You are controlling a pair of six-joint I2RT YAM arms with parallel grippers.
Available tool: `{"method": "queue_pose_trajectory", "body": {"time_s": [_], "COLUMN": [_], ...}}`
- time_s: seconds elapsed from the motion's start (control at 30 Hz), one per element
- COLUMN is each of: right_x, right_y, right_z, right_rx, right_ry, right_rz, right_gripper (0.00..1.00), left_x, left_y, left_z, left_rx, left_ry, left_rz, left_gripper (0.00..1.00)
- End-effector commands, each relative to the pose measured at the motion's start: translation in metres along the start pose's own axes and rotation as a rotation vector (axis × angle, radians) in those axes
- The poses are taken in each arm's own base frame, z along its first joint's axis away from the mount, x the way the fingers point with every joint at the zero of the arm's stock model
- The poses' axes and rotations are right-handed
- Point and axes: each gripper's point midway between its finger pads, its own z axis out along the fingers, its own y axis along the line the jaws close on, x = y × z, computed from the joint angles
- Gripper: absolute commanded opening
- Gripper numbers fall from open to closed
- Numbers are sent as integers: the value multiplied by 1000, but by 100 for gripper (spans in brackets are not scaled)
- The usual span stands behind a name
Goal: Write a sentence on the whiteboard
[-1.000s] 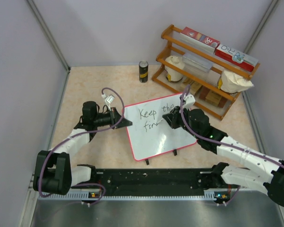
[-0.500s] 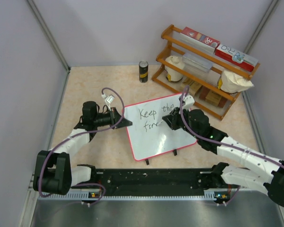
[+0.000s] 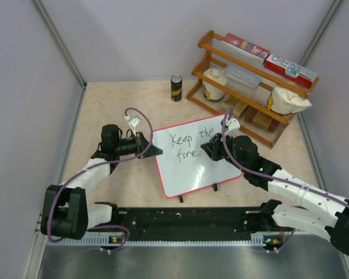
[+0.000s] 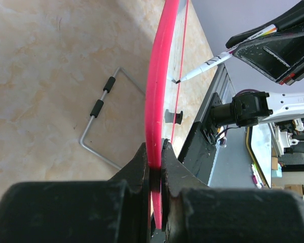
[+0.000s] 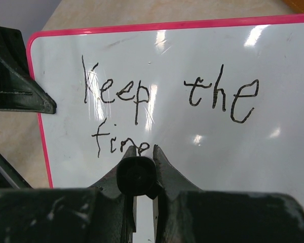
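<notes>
The whiteboard [image 3: 189, 174], white with a red-pink rim, lies tilted on the table between the arms. The sentence [image 3: 185, 146] reads "Keep the" with "fire" below it, clearest in the right wrist view [image 5: 142, 96]. My left gripper [image 3: 153, 150] is shut on the board's left rim, seen edge-on in the left wrist view [image 4: 156, 101]. My right gripper [image 3: 213, 149] is shut on a marker [image 5: 137, 174], held over the board just right of "fire". The marker [image 4: 205, 66] tip touches the board face.
A wooden rack [image 3: 250, 87] with red-and-white boxes and white bags stands at the back right. A black can [image 3: 176, 88] stands behind the board. Two black clips [image 3: 181, 199] are on the board's near edge. A wire stand [image 4: 104, 121] lies under the board.
My right gripper has shifted slightly right with the marker, and the second line now reads "fire". The left gripper and board have not moved.
</notes>
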Motion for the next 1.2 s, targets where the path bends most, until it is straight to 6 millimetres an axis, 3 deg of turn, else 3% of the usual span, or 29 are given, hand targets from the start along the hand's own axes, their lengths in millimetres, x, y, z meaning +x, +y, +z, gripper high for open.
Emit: {"method": "queue_pose_trajectory", "body": {"time_s": [0.0,0.27,0.4,0.57,0.9,1.17], "right_x": [-4,-32,-62,-85,-69,-52], "right_y": [-15,-7,10,1,-35,-33], "right_z": [-4,-6,-20,-38,-32,-25], "right_rx": [66,47,-15,33,140,107], "right_ry": [-21,-92,-176,-268,-224,-165], "right_rz": [-28,-11,4,4,16,7], "right_gripper": [0,0,0,0,0,0], "left_x": [4,4,3,5,4,4], "left_y": [27,27,27,27,26,27], "left_z": [-1,-1,0,-1,-1,0], "left_rx": [-109,-107,-106,-108,-109,-109], "left_ry": [-19,-19,-20,-17,-19,-15], "left_rz": [66,67,70,64,69,64], "left_gripper": [0,0,0,0,0,0]}}
